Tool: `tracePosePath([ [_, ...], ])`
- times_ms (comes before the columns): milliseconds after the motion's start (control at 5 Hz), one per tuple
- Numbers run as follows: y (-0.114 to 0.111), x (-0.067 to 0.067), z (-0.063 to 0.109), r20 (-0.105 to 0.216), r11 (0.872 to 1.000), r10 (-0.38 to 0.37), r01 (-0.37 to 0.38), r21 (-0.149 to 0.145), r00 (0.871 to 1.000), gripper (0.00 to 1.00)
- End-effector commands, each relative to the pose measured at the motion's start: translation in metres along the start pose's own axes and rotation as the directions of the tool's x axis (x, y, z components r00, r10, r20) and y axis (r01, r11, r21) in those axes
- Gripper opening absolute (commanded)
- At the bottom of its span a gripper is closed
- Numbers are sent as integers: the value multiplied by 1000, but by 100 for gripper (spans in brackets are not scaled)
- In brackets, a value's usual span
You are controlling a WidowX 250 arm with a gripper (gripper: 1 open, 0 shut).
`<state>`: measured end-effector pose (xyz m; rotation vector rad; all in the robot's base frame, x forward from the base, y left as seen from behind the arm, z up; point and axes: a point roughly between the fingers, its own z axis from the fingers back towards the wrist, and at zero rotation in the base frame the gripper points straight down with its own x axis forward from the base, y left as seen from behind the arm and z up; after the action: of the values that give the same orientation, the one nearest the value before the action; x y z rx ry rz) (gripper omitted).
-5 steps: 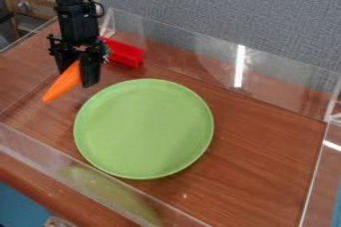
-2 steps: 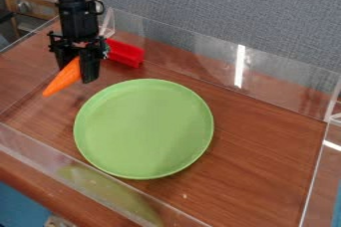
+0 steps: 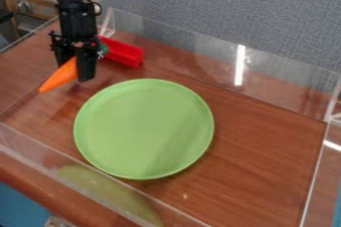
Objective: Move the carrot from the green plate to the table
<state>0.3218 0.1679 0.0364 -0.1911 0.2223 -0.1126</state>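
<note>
Your gripper pinches the carrot near the table's far left corner, beside the red block; the green plate sits centrally, grey wall behind.

A lab: table fenced by clear acrylic walls.

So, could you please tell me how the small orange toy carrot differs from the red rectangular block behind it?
The small orange toy carrot is tapered; the red rectangular block is boxy. The carrot hangs tilted in the black end effector, left of the round light-green plate; the block lies flat on the reddish-brown wooden table, ungripped. Both are small toys in warm colours.
</note>
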Motion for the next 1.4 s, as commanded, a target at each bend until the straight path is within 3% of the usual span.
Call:
tracePosePath([
  [0,-4,2,22,61,1000,3,-4,27,998,0],
  [400,-12,-4,24,76,999,49,-50,7,996,0],
  [600,-15,-14,18,77,997,77,-78,3,994,0],
  [800,-8,-15,22,103,994,114,-112,-17,988,100],
  [1000,-13,-17,37,133,992,128,-125,-27,983,100],
  [1200,-21,-20,63,182,992,126,-125,-19,975,100],
])
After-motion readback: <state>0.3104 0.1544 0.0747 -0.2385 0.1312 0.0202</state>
